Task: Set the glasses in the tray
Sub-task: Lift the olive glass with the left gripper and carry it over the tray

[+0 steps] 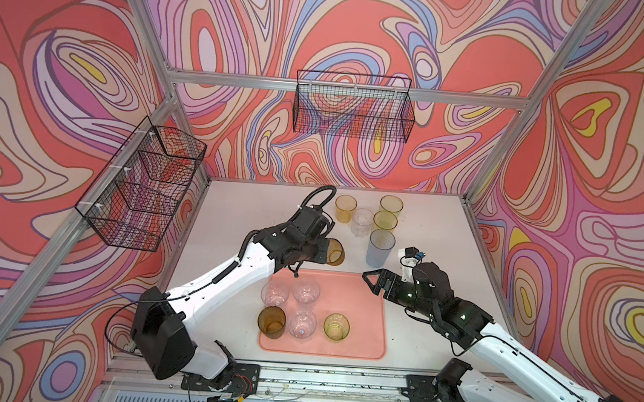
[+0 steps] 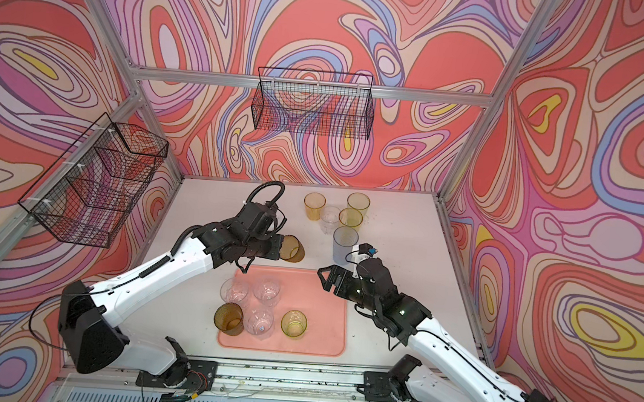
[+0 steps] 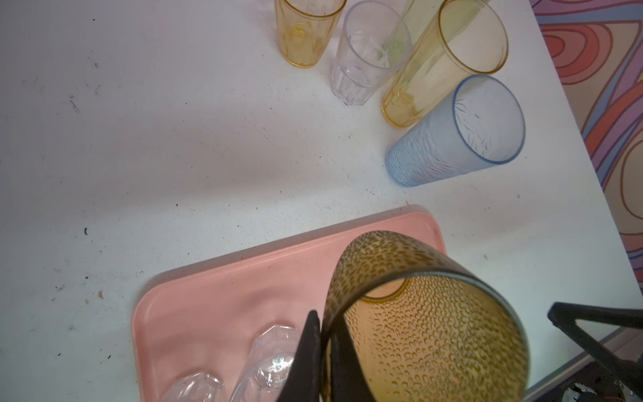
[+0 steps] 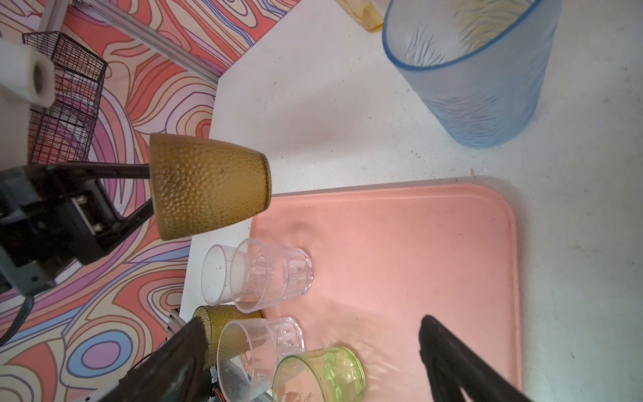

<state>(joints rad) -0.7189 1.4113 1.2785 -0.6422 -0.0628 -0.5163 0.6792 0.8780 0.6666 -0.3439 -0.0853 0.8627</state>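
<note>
you are mid-carry. the left gripper (image 1: 326, 249) is pinched tight on the wall of a brown tumbler (image 1: 336, 252), one finger inside the rim and one outside. it holds the tumbler roughly upright in the air, just past the far rim of the tray (image 1: 361, 311), at about 12 o'clock from the tray's middle. the tumbler is not over the pink surface yet.

five glasses already stand on the tray. there are two clear ones (image 1: 275, 293) (image 1: 306, 291) at 10 to 11 o'clock. another brown one (image 1: 271, 322), a third clear one (image 1: 302, 325) and a green one (image 1: 336, 327) make a row from 8 to 5 o'clock.

the next move, as i judge it, is to bring the tumbler toward you over the rim and lower it onto bare pink. the open ground is the right half, from 1 to 4 o'clock. set the base flat before you let go, since a wall pinch may tip it.

watch the right gripper (image 1: 369, 283). its jaws stand wide and empty over the tray's 2 o'clock corner, near that free patch.

five more glasses wait on the table at 1 o'clock. they are an orange one (image 1: 345, 208), a clear one (image 1: 362, 221), two yellow ones (image 1: 391, 205) (image 1: 385, 220) and the tall blue one (image 1: 380, 248), which is nearest the held tumbler.
</note>
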